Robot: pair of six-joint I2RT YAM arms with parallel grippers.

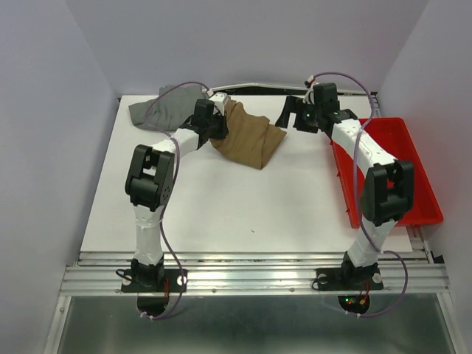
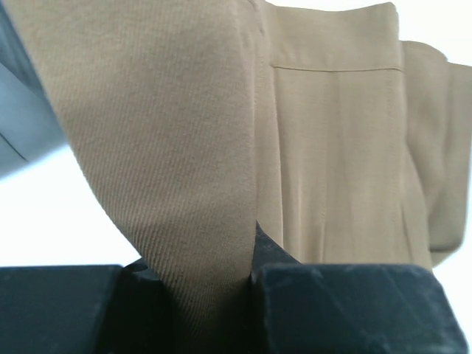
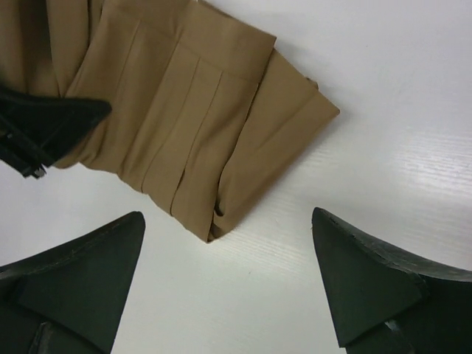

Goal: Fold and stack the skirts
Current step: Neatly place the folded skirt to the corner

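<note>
Left claw (image 2: 214,276): clenched on a fold of the tan skirt (image 1: 254,136), with the cloth pinched tight between both fingers. Right claw (image 3: 228,221): released, fingers spread wide with nothing between them. I hold it above the white table (image 1: 243,214), just off the skirt's right corner. Tan skirt: one item, pleated, at the far middle of the table between my two claws. It is bunched into a rough fold, its left end raised in my left claw and its right end lying flat on the tabletop. Grey skirt (image 1: 162,107): one item, crumpled at the far left corner of the table, behind my left arm. I cannot tell whether it touches the tan one. Red bin (image 1: 402,140): one item, at the table's right edge beside my right arm, well apart from both skirts.
</note>
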